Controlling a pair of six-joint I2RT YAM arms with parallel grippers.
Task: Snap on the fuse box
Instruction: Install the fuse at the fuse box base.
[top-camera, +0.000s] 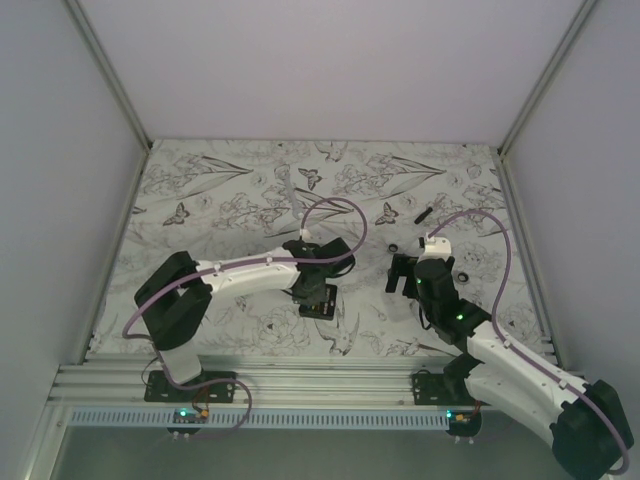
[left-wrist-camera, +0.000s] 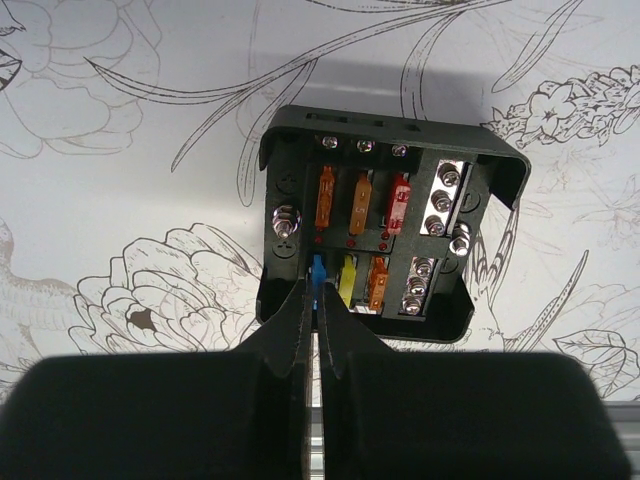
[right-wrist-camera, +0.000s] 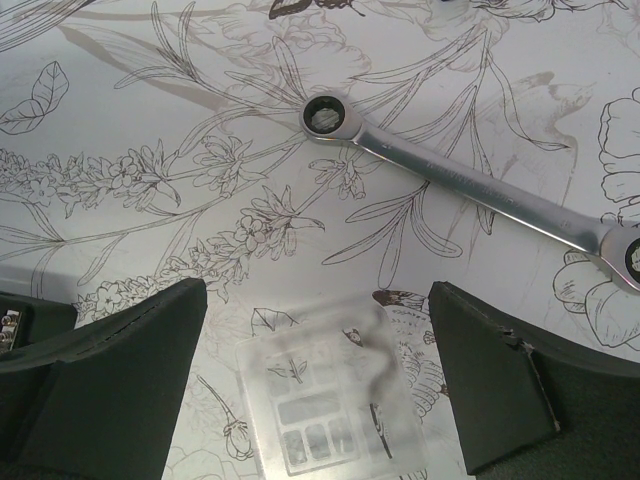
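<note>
Found the fuse box (left-wrist-camera: 390, 225) flat on the bench (left-wrist-camera: 120, 150), open side up, no cover on it, with rows of orange, red and yellow fuses and screw terminals bare. Saw the left fingers (left-wrist-camera: 300, 330) pressed together at the near edge of the fuse box, tips against a blue fuse (left-wrist-camera: 317, 272). Could not tell whether pinching that fuse or merely touching it.

Saw a clear cover (right-wrist-camera: 330, 410) lying flat on the bench just beside the fuse box, on the right arm's side. Saw the right fingers (right-wrist-camera: 120, 380) spread wide above that cover, one to each side, gripping nothing. Noted a wrench (right-wrist-camera: 480, 185) farther from the fuse box than the cover, apart from both.

Judged the cover not yet fitted, and most of the job not yet done.

Feared, first, a lift of the left fingers while clamped shut: enough to pull the blue fuse up from its slot, or to drag the light fuse box askew. Expected a raised fuse to hold the cover off its seat.

Feared, second, a poor pick of the cover: thin, flat and slippery-looking, likely to skate away from the fuse box toward the wrench under fingers closing too high.

Feared, third, a clash of arms over the fuse box with the left one not withdrawn.

Feared, last, a tilted approach latching one edge only, or a downward push sliding the unheld fuse box.
</note>
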